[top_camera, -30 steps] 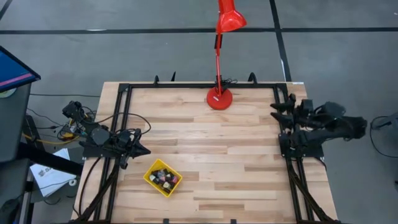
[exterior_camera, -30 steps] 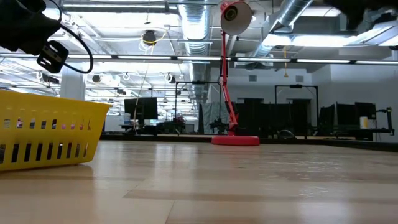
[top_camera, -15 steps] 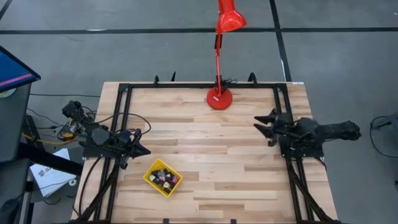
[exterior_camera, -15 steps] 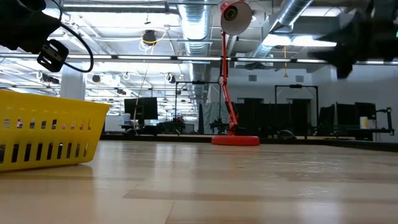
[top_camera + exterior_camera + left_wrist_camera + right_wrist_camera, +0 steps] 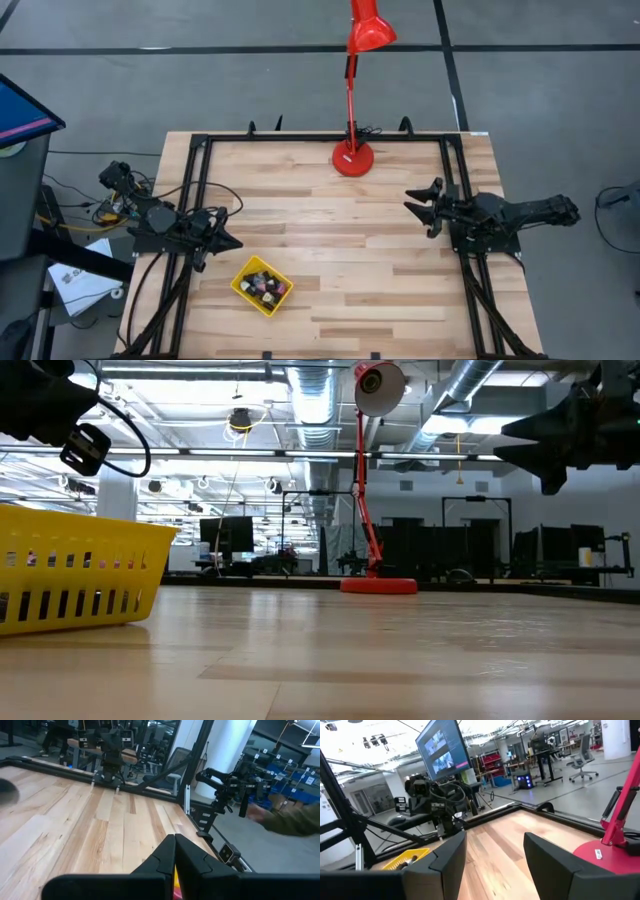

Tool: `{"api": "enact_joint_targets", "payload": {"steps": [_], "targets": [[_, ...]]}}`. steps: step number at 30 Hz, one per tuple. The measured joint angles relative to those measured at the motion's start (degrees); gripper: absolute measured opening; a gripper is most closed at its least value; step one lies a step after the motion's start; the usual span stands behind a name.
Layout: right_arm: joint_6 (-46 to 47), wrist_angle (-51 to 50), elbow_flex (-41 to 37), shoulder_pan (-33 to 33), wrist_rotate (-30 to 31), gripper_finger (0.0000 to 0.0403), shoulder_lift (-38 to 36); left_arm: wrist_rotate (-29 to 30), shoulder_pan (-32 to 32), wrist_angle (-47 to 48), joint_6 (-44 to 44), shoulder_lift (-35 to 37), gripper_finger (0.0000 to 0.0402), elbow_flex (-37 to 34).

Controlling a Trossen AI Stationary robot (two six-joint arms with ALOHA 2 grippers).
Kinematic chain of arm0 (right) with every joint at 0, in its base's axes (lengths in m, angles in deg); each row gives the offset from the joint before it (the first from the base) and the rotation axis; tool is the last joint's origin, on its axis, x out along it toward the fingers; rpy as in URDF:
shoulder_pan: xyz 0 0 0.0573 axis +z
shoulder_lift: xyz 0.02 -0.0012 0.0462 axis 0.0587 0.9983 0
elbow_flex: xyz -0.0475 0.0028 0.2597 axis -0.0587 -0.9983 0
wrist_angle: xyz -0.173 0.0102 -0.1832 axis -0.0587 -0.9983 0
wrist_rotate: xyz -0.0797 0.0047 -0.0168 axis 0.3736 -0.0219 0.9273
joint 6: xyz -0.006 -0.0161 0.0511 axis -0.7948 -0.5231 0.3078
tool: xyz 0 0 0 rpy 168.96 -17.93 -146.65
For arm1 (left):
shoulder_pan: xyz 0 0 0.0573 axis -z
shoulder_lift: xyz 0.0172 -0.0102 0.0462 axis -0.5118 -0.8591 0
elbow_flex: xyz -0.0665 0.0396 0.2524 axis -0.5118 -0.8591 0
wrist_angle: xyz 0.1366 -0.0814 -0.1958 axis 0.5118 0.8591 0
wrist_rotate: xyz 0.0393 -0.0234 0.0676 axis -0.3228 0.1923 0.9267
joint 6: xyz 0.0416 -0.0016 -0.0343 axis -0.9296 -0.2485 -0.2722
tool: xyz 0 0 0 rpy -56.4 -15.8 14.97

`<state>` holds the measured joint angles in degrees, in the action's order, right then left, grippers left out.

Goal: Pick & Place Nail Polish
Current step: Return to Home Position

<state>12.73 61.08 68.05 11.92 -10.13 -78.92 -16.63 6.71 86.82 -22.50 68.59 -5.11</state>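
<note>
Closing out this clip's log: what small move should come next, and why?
Probably shut the right gripper and park it, matching the shut left gripper beside the yellow basket. The right one hangs open and empty, and every bottle in view lies in that basket.

Nail polish bottles (image 5: 264, 287) in basket (image 5: 243, 270) just beside left gripper's (image 5: 238, 243) fingertips, front side; lamp base (image 5: 352, 159) well apart from right gripper's (image 5: 418, 206) fingers, toward table's (image 5: 330, 230) back edge.

Red desk lamp (image 5: 352, 158) upright at the wooden table's (image 5: 330, 230) far edge
</note>
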Motion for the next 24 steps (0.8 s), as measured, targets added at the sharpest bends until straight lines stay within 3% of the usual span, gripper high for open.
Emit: {"api": "enact_joint_targets", "payload": {"steps": [24], "targets": [[0.01, -0.03, -0.07, 0.0, -0.04, 0.0189, 0.01, 0.0, 0.0, -0.6, 0.0, 0.0, 0.0002, 0.0]]}}
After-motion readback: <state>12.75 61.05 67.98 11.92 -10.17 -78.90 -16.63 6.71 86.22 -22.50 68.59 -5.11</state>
